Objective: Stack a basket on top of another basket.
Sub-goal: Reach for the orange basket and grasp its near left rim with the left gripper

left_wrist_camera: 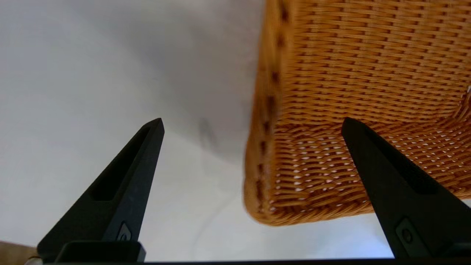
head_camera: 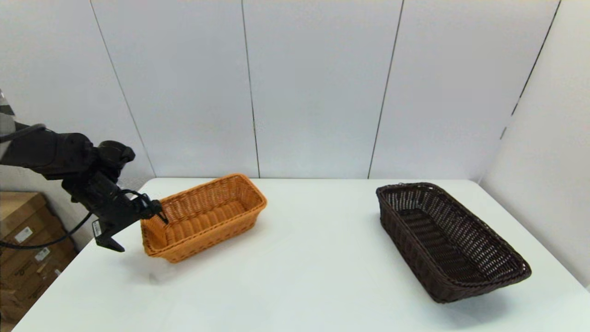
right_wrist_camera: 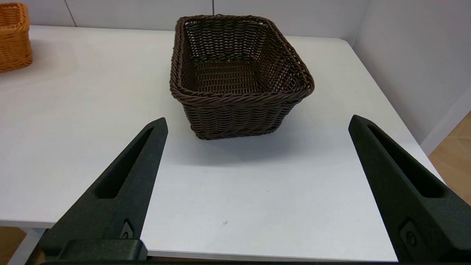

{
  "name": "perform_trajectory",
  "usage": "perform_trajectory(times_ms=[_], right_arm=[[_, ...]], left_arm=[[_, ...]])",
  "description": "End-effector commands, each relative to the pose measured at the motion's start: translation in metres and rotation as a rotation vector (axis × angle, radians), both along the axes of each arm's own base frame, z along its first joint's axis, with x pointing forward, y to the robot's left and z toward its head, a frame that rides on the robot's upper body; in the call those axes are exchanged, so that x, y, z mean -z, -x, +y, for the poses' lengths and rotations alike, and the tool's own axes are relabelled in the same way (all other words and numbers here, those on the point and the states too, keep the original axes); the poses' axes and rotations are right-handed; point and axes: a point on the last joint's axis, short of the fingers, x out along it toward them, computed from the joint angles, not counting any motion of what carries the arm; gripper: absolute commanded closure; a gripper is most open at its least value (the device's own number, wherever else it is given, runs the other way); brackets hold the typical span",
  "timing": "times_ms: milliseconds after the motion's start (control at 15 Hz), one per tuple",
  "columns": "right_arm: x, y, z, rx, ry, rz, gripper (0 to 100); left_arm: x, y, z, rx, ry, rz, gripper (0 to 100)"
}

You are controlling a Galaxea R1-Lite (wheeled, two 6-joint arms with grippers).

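White table (head_camera: 295,276): dark basket (head_camera: 449,240) on the right side, orange basket (head_camera: 203,216) left of centre, well apart, both with nothing inside. Orange basket sits flat, near-left end flaring outward. Left gripper (head_camera: 138,223) at that end, spread wide: one finger inside over the rim, one outside, wall between them, not clamped. Right gripper (right_wrist_camera: 254,147) wide open, holding nothing, hanging off the near table edge facing the dark basket. Boxes (head_camera: 27,249) beside table; labels unreadable.

Open table between two baskets
Bare white table (head_camera: 318,258) fills the frame's centre; orange basket (head_camera: 203,216) blocks centre-left, dark basket (head_camera: 449,240) lower right.
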Motion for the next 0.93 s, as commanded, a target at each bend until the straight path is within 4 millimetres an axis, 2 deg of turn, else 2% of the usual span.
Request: perform_trajectory(times_ms=[67, 267, 467, 533, 933], right_arm=[[0.0, 0.0, 0.0, -0.001, 0.0, 0.001, 0], [0.0, 0.0, 0.0, -0.003, 0.0, 0.001, 0], [0.0, 0.0, 0.0, -0.001, 0.0, 0.001, 0], [0.0, 0.0, 0.0, -0.003, 0.0, 0.001, 0], [0.0, 0.0, 0.0, -0.001, 0.0, 0.002, 0]], left_arm=[[0.026, -0.018, -0.012, 0.033, 0.015, 0.064, 0], [0.043, -0.023, -0.012, 0.033, 0.02, 0.106, 0], [0.051, -0.024, -0.012, 0.031, 0.02, 0.126, 0], [0.051, -0.023, -0.012, 0.032, 0.018, 0.129, 100], [0.047, -0.025, -0.009, 0.025, 0.02, 0.106, 100]])
